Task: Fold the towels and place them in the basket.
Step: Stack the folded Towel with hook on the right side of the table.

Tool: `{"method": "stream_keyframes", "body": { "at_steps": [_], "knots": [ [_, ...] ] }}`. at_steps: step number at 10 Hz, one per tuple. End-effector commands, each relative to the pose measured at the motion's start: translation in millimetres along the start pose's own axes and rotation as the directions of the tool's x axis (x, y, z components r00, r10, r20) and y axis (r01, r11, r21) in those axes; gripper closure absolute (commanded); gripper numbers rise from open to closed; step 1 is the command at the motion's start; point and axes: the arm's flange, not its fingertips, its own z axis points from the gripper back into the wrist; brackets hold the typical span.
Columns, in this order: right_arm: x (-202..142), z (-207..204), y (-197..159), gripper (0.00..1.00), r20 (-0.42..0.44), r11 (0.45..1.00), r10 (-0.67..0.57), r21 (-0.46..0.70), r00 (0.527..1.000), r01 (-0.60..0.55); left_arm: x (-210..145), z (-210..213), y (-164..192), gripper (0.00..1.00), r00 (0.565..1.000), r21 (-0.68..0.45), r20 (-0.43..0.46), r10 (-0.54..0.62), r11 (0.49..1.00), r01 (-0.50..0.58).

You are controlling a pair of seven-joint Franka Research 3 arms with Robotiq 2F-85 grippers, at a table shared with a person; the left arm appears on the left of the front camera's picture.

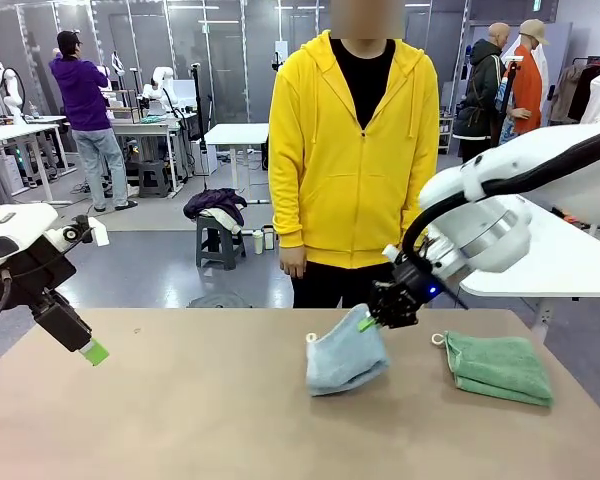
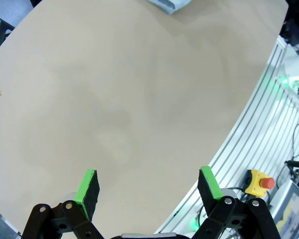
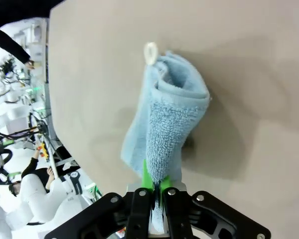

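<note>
A pale grey-blue towel [image 1: 346, 360] hangs partly lifted over the table's middle right, with my right gripper [image 1: 372, 318] shut on its upper corner. In the right wrist view the same towel [image 3: 167, 127] droops from my right gripper [image 3: 156, 183], its white loop [image 3: 150, 53] at the far end. A folded mint green towel [image 1: 498, 367] with a small loop lies flat at the right. My left gripper [image 1: 92, 350] hovers open at the left edge, and in its own view the left gripper [image 2: 148, 186] stands wide over bare table. The basket is out of view.
A person in a yellow hoodie [image 1: 352, 160] stands at the far side of the tan table [image 1: 180, 400], hands down. A corner of the blue towel [image 2: 170, 5] peeks in at the top of the left wrist view. An emergency stop button [image 2: 261, 182] sits beyond the table edge.
</note>
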Motion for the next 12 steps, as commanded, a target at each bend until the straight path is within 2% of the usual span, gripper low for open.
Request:
{"method": "stream_keyframes", "body": {
  "at_steps": [1,4,5,6,7,9,12],
  "knots": [
    [-7.8,36.3,4.0,0.95,-0.011,0.999,-0.045,-0.005,0.999,0.045,0.4,-1.1,-0.7,0.0,1.0,0.01,-0.008,0.009,1.0,-0.009],
    [-5.0,108.1,-0.8,0.95,0.004,0.998,-0.033,-0.054,0.999,0.033,0.4,-1.1,-0.7,0.0,1.0,0.01,-0.008,0.009,1.0,-0.009],
    [-2.6,126.7,-8.0,0.95,-0.012,0.995,0.002,-0.099,1.0,-0.003,0.4,-1.1,-0.7,0.0,1.0,0.01,-0.008,0.009,1.0,-0.009],
    [-1.3,142.6,-15.7,0.95,-0.015,0.995,0.033,-0.097,0.999,-0.034,0.4,-1.1,-0.7,0.0,1.0,0.01,-0.008,0.009,1.0,-0.009],
    [1.0,158.6,-23.2,0.95,0.022,0.995,0.06,-0.085,0.998,-0.058,0.4,-1.1,-0.7,0.0,1.0,0.01,-0.008,0.009,1.0,-0.009],
    [0.5,175.1,-31.2,0.95,0.044,0.994,0.085,-0.078,0.995,-0.081,0.4,-1.1,-0.7,0.0,1.0,0.01,-0.008,0.009,1.0,-0.009],
    [6.8,193.6,-58.8,0.95,0.101,0.998,0.033,-0.064,0.994,-0.026,0.4,-1.1,-0.7,0.0,1.0,0.01,-0.008,0.009,1.0,-0.009]
  ]
}}
